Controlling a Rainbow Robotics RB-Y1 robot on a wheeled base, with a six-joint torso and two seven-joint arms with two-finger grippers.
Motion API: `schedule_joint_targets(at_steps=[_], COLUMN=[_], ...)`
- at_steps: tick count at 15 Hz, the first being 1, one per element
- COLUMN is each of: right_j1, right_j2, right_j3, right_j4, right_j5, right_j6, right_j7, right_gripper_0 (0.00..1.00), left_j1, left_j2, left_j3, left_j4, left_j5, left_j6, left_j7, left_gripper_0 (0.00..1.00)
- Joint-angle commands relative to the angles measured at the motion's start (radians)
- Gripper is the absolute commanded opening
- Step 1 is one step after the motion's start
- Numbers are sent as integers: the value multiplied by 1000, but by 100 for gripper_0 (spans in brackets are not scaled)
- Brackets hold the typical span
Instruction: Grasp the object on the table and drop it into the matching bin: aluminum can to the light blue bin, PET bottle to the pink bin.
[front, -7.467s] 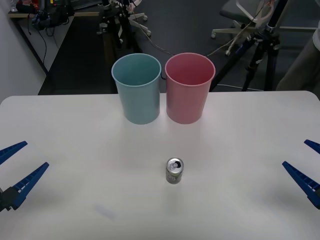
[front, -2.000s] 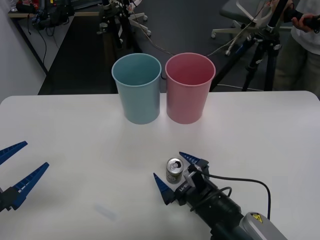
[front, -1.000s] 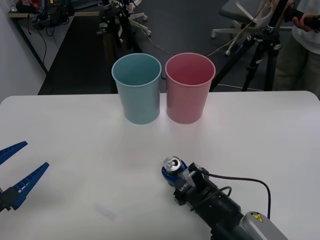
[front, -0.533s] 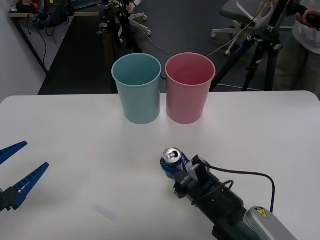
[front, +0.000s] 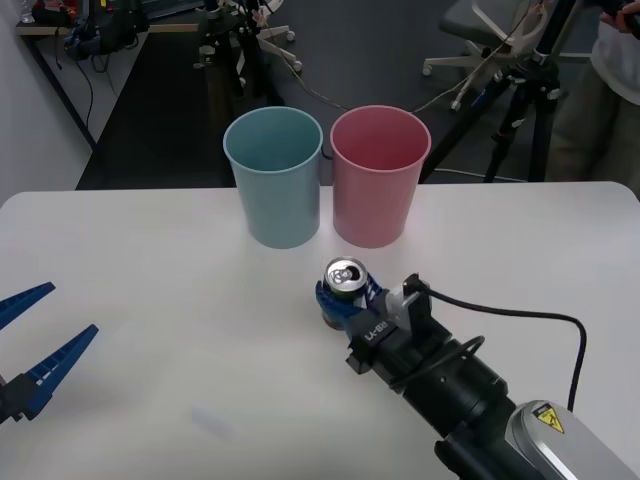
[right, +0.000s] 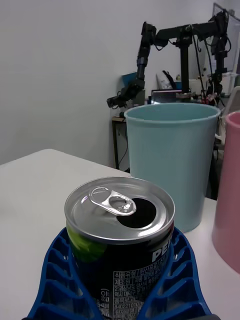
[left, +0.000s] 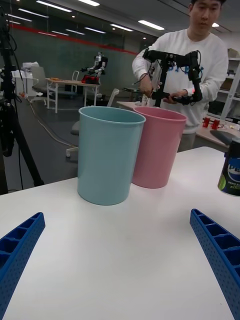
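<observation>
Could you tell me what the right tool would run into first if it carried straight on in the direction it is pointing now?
Probably the light blue bin. The right tool, shut on the aluminum can, points up-table toward both bins; its wrist view puts the blue one dead ahead and the pink bin off to one side. Depth is uncertain.

High front view over the table (front: 150, 250); both low wrist views facing shared light blue bin (right: 172, 160).

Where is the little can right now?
The aluminum can is clamped in the right gripper, near the middle of the table in the front view, just in front of the pink bin, with the light blue bin beside it.
</observation>
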Motion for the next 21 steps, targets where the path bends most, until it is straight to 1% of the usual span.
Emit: schedule_joint_targets(at_steps=[1, 3, 4, 7, 11, 12, 13, 14, 17, 21], right_j1=[-8, -43, -66, -140, -241, -280, -313, -353, -482, -665], right_j2=[-27, -39, -42, -47, -83, -87, -85, -76, -11, 78], right_j3=[-13, -31, -36, -68, -90, -93, -94, -94, -102, -102], right_j4=[-90, -117, -119, -119, -114, -96, -73, -42, 88, 312], right_j5=[87, 133, 138, 155, 182, 190, 196, 199, 214, 242], right_j6=[19, 19, 19, 19, 40, 42, 45, 47, 53, 82], right_j7=[-147, -255, -292, -371, -473, -499, -500, -503, -510, -508], right_gripper_0=[0, 0, 0, 0, 0, 0, 0, 0, 0, 0], left_j1=[0, 0, 0, 0, 0, 0, 0, 0, 0, 0], left_j2=[0, 0, 0, 0, 0, 0, 0, 0, 0, 0], left_j3=[0, 0, 0, 0, 0, 0, 0, 0, 0, 0], left_j4=[0, 0, 0, 0, 0, 0, 0, 0, 0, 0], left_j5=[0, 0, 0, 0, 0, 0, 0, 0, 0, 0], left_j6=[0, 0, 0, 0, 0, 0, 0, 0, 0, 0], left_j7=[0, 0, 0, 0, 0, 0, 0, 0, 0, 0], left_gripper_0=[100, 100, 100, 100, 100, 100, 100, 100, 100, 100])
